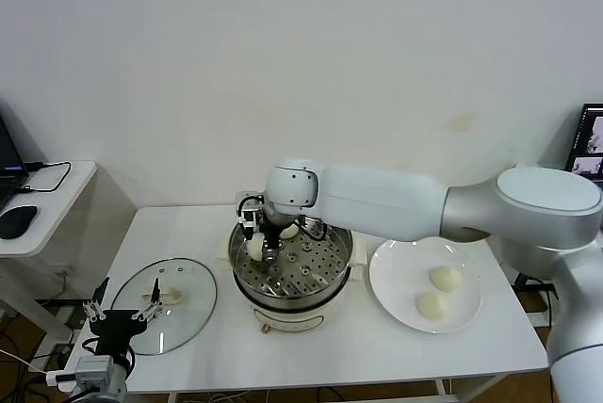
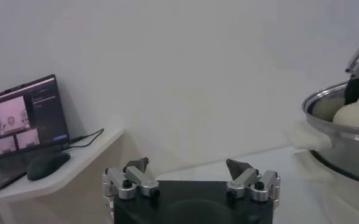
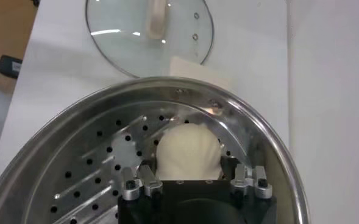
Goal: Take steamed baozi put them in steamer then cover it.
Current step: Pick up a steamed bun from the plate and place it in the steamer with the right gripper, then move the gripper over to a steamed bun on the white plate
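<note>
While white table (image 1: 188,233) stands by plain wall: right gripper (image 3: 191,182) jaws part-open around baozi (image 3: 188,152); left gripper (image 2: 191,176) wide, empty.

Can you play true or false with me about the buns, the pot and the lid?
1. Two buns are on the plate. True.
2. The lid is on the steamer. False: it lies on the table, to the steamer's left.
3. The right gripper is over the plate. False: it is down inside the steamer with a bun between its jaws.
4. The left gripper holds the lid. False: it is open and holds nothing, near the lid.
5. A second bun sits in the steamer. True.
</note>
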